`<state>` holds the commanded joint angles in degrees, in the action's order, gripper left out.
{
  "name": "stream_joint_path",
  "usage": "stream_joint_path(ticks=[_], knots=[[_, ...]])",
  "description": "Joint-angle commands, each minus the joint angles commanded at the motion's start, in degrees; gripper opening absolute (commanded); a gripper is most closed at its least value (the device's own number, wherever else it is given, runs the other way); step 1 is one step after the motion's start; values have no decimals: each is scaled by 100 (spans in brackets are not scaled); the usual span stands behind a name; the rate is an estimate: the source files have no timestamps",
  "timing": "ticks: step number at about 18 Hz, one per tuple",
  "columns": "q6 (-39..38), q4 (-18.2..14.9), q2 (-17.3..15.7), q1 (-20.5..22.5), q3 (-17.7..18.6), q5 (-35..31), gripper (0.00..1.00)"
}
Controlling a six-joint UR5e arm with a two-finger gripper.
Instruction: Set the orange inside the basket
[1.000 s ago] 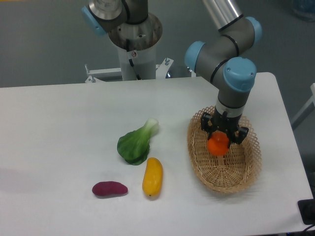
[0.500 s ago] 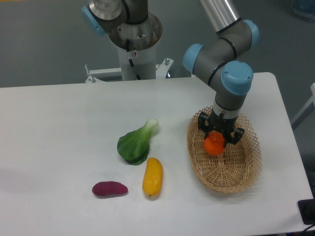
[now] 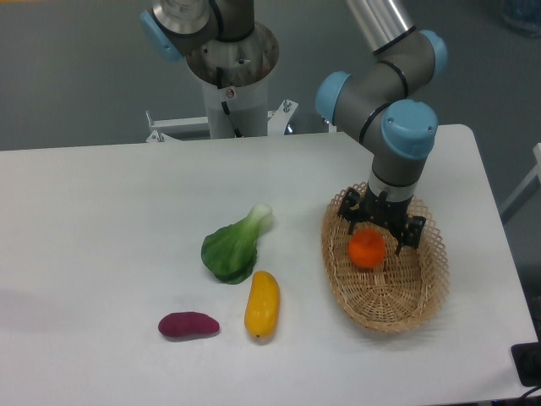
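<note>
The orange (image 3: 367, 251) is small, round and bright, and it lies inside the basket (image 3: 397, 320), in its left-centre part. The basket is an oval, light tan wicker one at the right side of the table. My gripper (image 3: 382, 228) hangs straight down over the basket's far half, just above and behind the orange. Its black fingers (image 3: 418, 232) stand spread wider than the orange and do not clamp it. The gripper is open.
A green bok choy (image 3: 232, 249), an elongated yellow fruit (image 3: 262, 304) and a purple sweet potato (image 3: 188, 325) lie on the white table left of the basket. The arm's base column (image 3: 230, 76) stands behind the table's far edge. The table's right edge is close to the basket.
The fingers have spread apart and the orange has dropped out of them, settling a little lower and to the left in the basket. The arm barely moved.
</note>
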<state>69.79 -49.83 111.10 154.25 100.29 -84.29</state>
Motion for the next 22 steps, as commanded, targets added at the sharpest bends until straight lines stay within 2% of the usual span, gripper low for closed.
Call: stream_joint_path(ticks=[9,16,22], knots=[[52,-35,-176,35,-202,-26,100],[878,-97,-299,211,-220,-26,100],[993,-132,-396,264,-282,-26,100]])
